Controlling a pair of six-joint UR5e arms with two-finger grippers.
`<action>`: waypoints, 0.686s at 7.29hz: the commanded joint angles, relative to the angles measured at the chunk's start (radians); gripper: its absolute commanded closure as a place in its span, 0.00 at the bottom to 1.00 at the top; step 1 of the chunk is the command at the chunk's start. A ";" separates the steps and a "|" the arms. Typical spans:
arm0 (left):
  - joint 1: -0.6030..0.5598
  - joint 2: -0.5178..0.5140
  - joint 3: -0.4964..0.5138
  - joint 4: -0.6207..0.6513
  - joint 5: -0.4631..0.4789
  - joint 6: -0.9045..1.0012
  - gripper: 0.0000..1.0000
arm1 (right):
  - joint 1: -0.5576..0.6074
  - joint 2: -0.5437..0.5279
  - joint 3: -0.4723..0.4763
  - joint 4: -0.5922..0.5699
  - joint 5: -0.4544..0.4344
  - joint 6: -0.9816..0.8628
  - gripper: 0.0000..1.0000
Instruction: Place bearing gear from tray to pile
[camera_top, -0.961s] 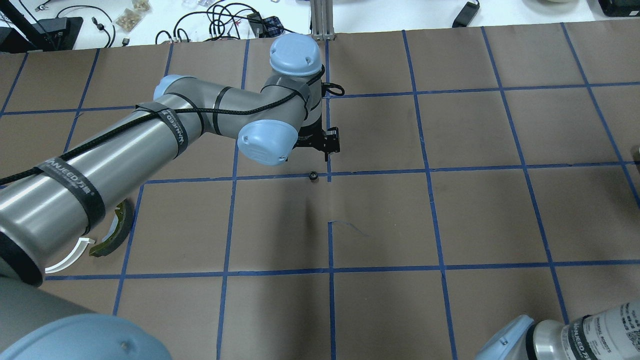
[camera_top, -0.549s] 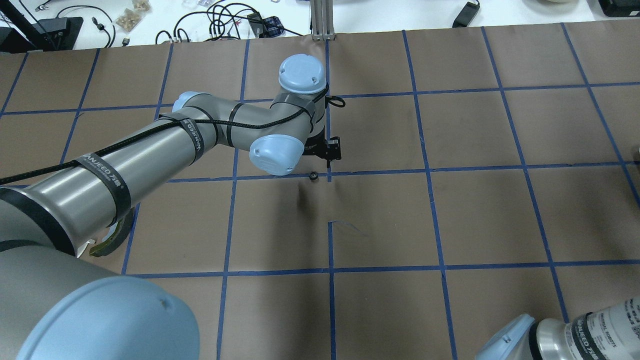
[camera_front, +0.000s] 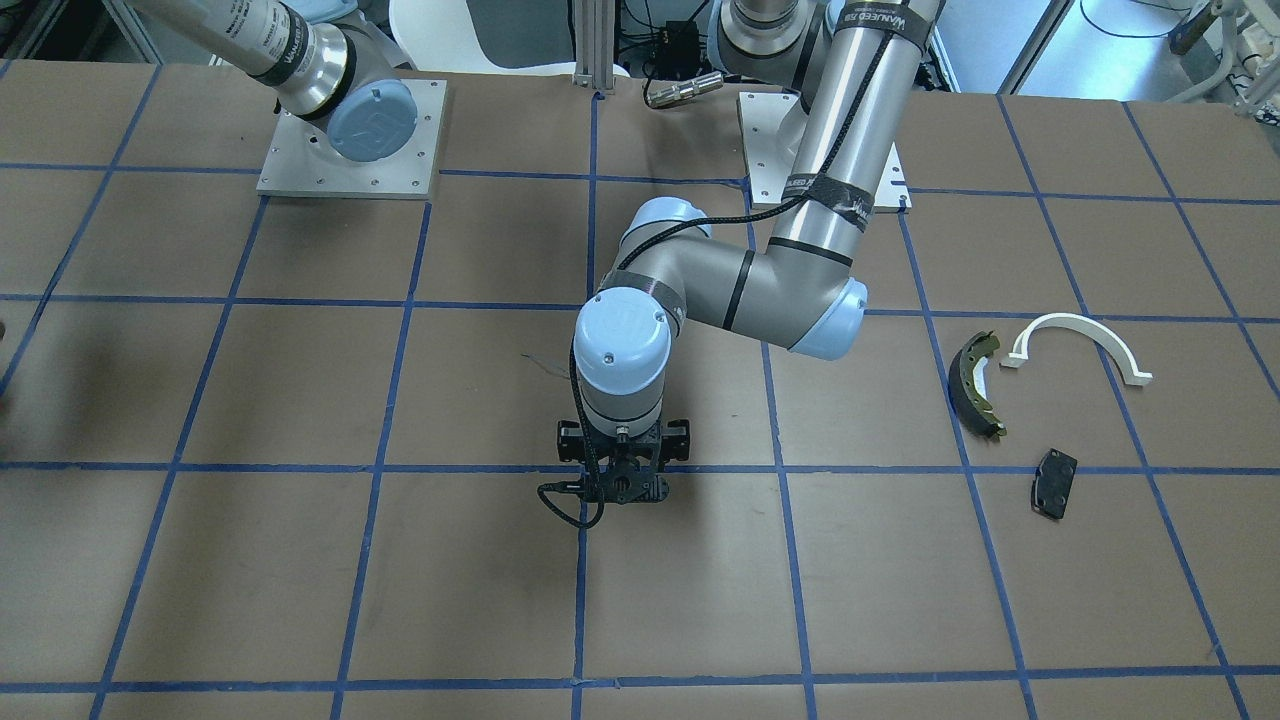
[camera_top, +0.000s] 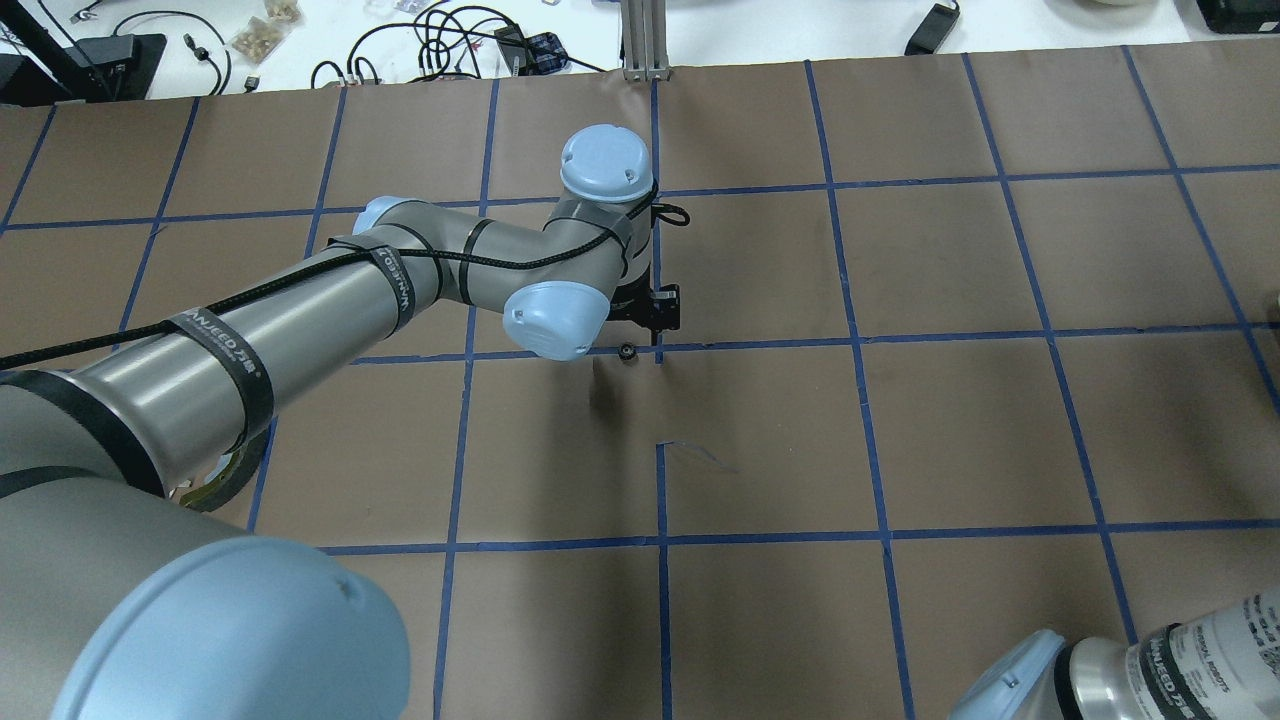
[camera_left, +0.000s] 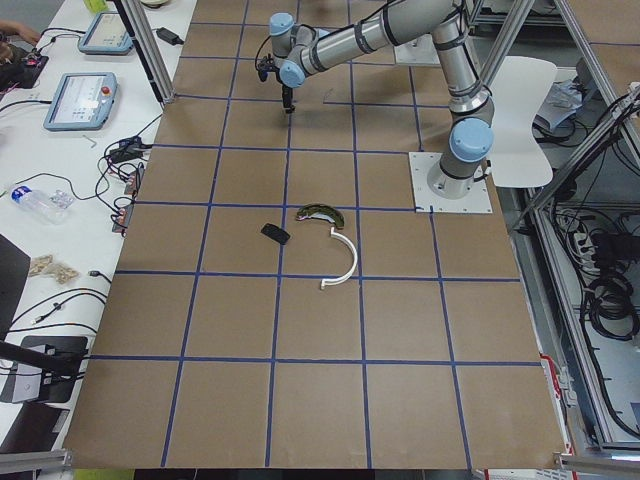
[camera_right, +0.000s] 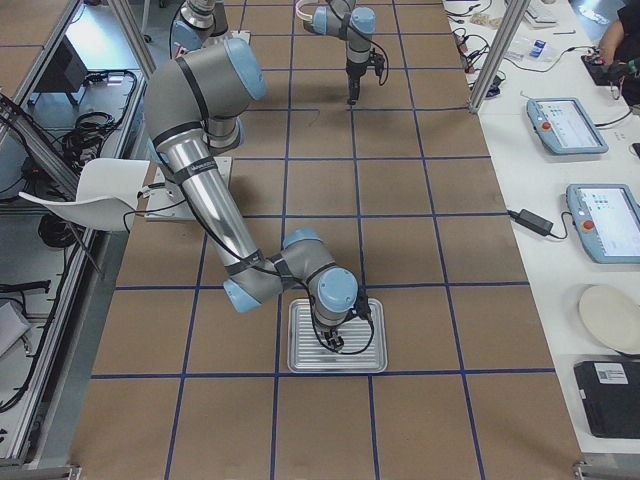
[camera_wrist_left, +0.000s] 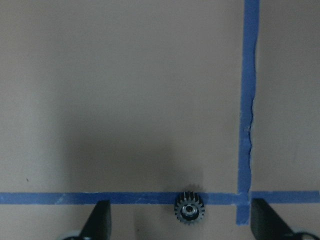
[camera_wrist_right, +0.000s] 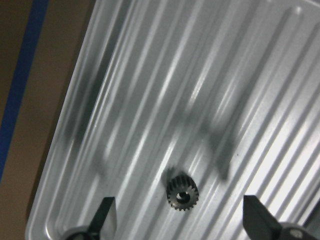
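One small black bearing gear (camera_wrist_right: 182, 194) lies in the ribbed metal tray (camera_wrist_right: 150, 90). My right gripper (camera_wrist_right: 182, 222) hangs open just above it, the gear between the fingers. A second gear (camera_wrist_left: 190, 210) lies on a blue tape line at the table's centre (camera_top: 626, 350). My left gripper (camera_wrist_left: 182, 229) is open and low over it, one finger on each side. The pile lies apart on my left: a brake shoe (camera_front: 975, 385), a white arc (camera_front: 1080, 340) and a black plate (camera_front: 1054, 483).
The tray (camera_right: 300, 365) sits at the table's right end, under the right arm. Brown paper with a blue tape grid covers the table. Cables and tablets lie beyond the table's far edge (camera_top: 450, 40).
My left arm has come down, so its open gripper now sits close over the centre gear. The gear has not moved.
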 joint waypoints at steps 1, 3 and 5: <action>0.001 -0.002 -0.008 0.013 -0.004 0.002 0.25 | 0.001 0.026 0.001 -0.027 0.001 -0.001 0.14; 0.001 -0.007 -0.008 0.017 -0.007 0.014 0.47 | 0.001 0.028 0.002 -0.041 -0.002 -0.012 0.24; 0.001 -0.013 -0.003 0.022 -0.008 0.017 0.83 | 0.002 0.027 0.002 -0.038 -0.001 0.007 0.61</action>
